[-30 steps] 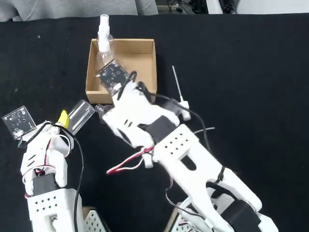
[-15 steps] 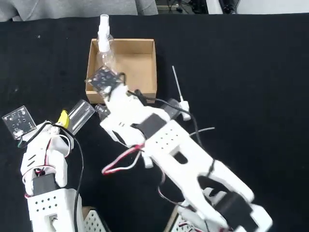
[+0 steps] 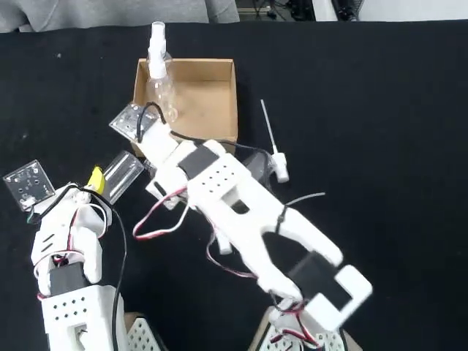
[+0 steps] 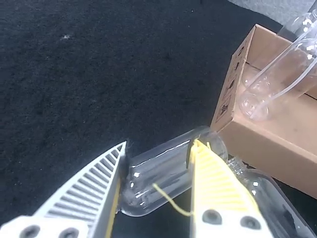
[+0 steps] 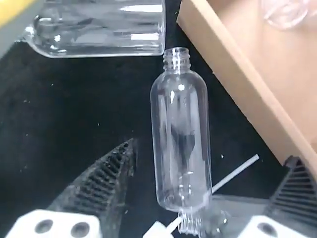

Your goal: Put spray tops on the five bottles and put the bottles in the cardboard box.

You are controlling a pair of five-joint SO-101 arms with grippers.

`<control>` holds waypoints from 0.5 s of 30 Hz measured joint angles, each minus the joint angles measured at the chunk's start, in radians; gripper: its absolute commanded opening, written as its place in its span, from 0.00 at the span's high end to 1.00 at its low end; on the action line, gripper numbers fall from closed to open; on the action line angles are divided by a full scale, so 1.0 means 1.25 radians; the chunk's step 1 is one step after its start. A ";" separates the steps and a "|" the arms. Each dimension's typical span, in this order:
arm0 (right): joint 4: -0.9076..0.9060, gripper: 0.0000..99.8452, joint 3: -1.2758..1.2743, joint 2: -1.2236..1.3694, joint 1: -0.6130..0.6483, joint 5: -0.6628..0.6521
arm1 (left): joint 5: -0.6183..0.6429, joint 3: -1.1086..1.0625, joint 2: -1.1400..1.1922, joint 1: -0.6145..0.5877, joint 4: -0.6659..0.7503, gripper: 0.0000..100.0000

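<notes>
Five clear plastic bottles are the job; at least four show here. One, already fitted with a white spray top (image 3: 157, 38), leans inside the cardboard box (image 3: 219, 63) against its far wall, the top poking out over the rim. A second bottle (image 4: 166, 171), uncapped, is clamped between the fingers of the left pincer (image 4: 158, 146) just off the box's near left corner. It is held nearly level, its long axis running from the pincer toward the box, flat base toward the cardboard and shoulder back in the pincer.

The third bottle (image 5: 181, 144) lies flat on the black counter (image 3: 365, 110) beside the box's outer wall (image 5: 233, 64), also uncapped. Its open neck points at the held bottle's base and its own base points back toward the right arm.

The right arm (image 3: 241, 205) stretches from the counter's near edge diagonally up to the box's near left corner, its wrist bent over that lying bottle. The right pincer (image 5: 213, 152) is spread wide and grips nothing — one finger on each side of the bottle, clear of it. A white spray top (image 5: 161, 229) with a thin tube lies at the bottle's base. Another spray top (image 3: 279, 165) rests on the counter right of the box, its tube pointing away from the arms.
</notes>
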State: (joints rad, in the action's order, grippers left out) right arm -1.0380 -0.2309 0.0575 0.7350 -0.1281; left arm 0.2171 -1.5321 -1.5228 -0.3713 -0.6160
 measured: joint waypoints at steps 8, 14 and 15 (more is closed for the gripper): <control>-0.012 0.59 0.088 0.109 0.000 0.000 | 0.000 0.000 0.000 0.000 0.000 0.81; -0.077 0.59 0.178 0.188 0.000 -0.002 | 0.000 0.000 0.000 0.000 0.000 0.81; -0.086 0.59 0.195 0.201 0.000 -0.002 | 0.000 0.000 0.000 0.000 0.000 0.81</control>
State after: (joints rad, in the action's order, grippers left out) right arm -1.1454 0.0130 0.3092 0.7350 -0.1312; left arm 0.2171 -1.5321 -1.5228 -0.3713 -0.6160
